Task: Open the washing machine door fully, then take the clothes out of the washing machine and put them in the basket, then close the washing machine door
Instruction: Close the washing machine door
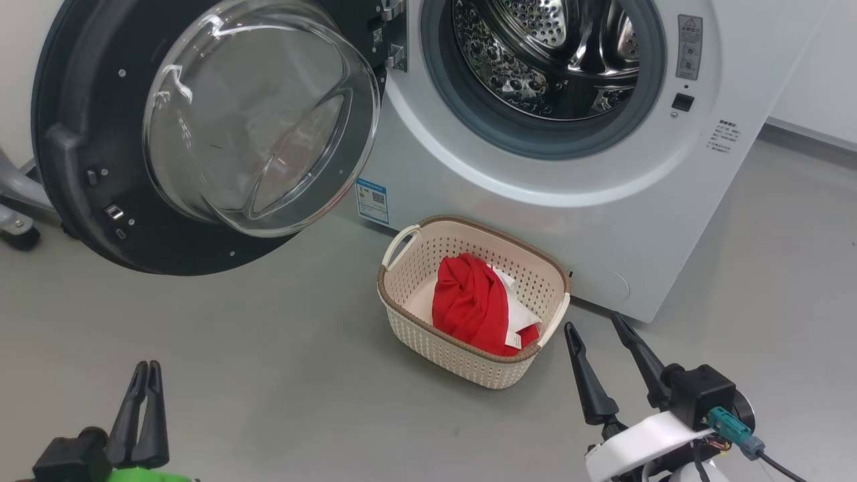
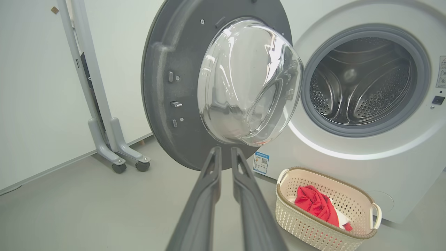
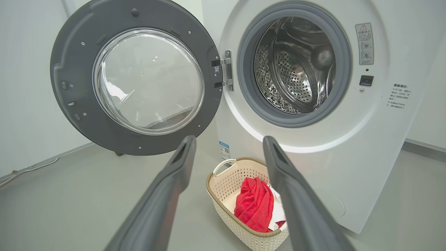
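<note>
Red clothes [image 1: 472, 304] in basket [image 1: 469, 222] beside washer [image 1: 602, 221], drum [image 1: 535, 60] bare, so onto closing step: left gripper [image 1: 148, 367] pinched together, right gripper [image 1: 592, 321] spread, both empty; next prob. reach wide-open door [image 1: 87, 100] w/ one & swing it shut.

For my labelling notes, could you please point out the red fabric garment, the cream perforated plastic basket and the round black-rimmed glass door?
Red fabric garment [image 1: 472, 301]: head view, red folds.
Cream perforated plastic basket [image 1: 435, 348]: head view, near outer wall.
Round black-rimmed glass door [image 1: 261, 120]: head view, clear glass bowl.
</note>
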